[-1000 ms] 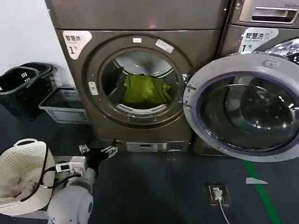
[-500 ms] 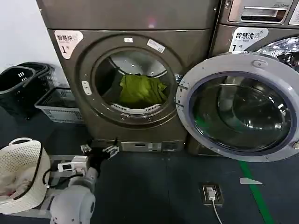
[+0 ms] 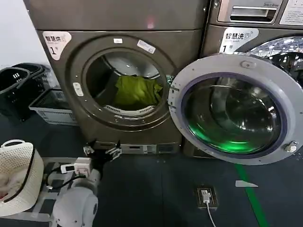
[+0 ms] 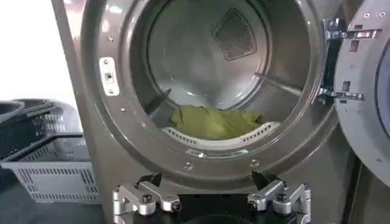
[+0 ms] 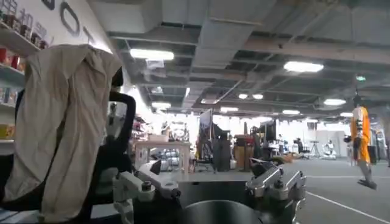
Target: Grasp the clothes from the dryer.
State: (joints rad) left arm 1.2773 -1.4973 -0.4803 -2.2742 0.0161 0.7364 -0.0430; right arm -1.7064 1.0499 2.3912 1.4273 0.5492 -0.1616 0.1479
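Spread wide and empty, the left gripper (image 3: 101, 151) hangs low before the dryer (image 3: 61, 94), below its porthole: the reach is barely begun. Next it must rise and enter the drum toward the clothes (image 3: 135, 91), heaped at the drum's front lip. Their rear folds are hidden. The right gripper (image 5: 210, 182), also spread, points away into the room.

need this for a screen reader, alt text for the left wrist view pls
An olive-green garment, the clothes, lies at the bottom front of the dryer drum, seen through its open round porthole. The left gripper sits open, low in front of the machine, clear of it, with grey baskets beside the dryer.
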